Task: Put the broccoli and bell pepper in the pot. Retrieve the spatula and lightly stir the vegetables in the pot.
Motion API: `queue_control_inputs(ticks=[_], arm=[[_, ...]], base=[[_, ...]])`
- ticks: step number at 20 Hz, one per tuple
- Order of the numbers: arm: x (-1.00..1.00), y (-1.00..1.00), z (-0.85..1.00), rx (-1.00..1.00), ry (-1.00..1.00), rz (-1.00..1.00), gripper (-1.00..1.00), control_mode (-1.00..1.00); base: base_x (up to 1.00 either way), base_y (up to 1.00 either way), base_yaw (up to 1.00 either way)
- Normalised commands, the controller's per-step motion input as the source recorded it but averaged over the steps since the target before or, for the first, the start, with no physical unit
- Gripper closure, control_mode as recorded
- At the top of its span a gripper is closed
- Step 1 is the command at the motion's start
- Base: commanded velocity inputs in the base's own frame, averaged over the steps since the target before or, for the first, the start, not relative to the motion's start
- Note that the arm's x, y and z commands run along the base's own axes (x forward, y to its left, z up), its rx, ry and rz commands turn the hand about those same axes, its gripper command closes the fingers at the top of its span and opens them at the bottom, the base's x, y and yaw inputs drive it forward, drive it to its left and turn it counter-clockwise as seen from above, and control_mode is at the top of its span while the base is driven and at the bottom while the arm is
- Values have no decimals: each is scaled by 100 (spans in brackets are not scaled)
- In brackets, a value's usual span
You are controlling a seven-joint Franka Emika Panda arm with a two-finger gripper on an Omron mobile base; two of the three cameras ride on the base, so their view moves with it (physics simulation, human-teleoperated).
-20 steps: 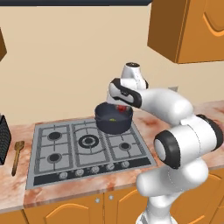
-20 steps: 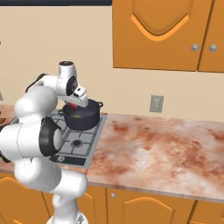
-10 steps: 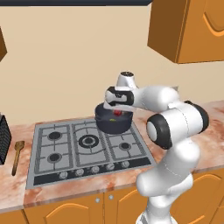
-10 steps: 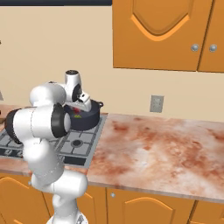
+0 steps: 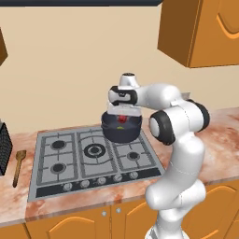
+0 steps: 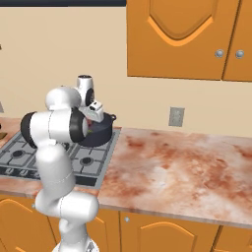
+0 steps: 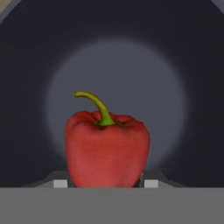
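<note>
Starting at the far left of the counter, you have the spatula (image 5: 17,166) lying flat beside the cooktop (image 5: 88,158), handle toward the near edge, well apart from the pot. It sits where you can reach it once the vegetables are in, so count that step as not yet begun.

Move right across the burners to the pot (image 5: 121,127), which stands on the far right burner. The gripper (image 5: 122,116) hangs directly over its mouth, and that is the point of the pose: the load is centred above the opening so it will fall inside, not onto the rim.

In the hand view you see the bell pepper (image 7: 107,148) upright, stem up, sitting between the two finger tips with the pot's dark floor (image 7: 175,65) behind it. The jaws stand about the pepper's width apart and seem clamped on it; I judge it is held above the floor, though you cannot tell the gap from here. The broccoli seems to be the small green item in the pot, just below the pepper.

To the right, the marbled counter (image 6: 187,162) runs on under the wall outlet (image 6: 176,117).
</note>
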Motion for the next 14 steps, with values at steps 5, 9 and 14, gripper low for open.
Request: queue_control_inputs(ticks=[5, 9, 14], arm=[[21, 0, -42, -2, 0, 0, 100, -100], [4, 0, -14, -1, 0, 0, 100, -100], [0, 0, 0, 0, 0, 0, -100, -100]], base=[[0, 0, 0], [0, 0, 0], [0, 0, 0]])
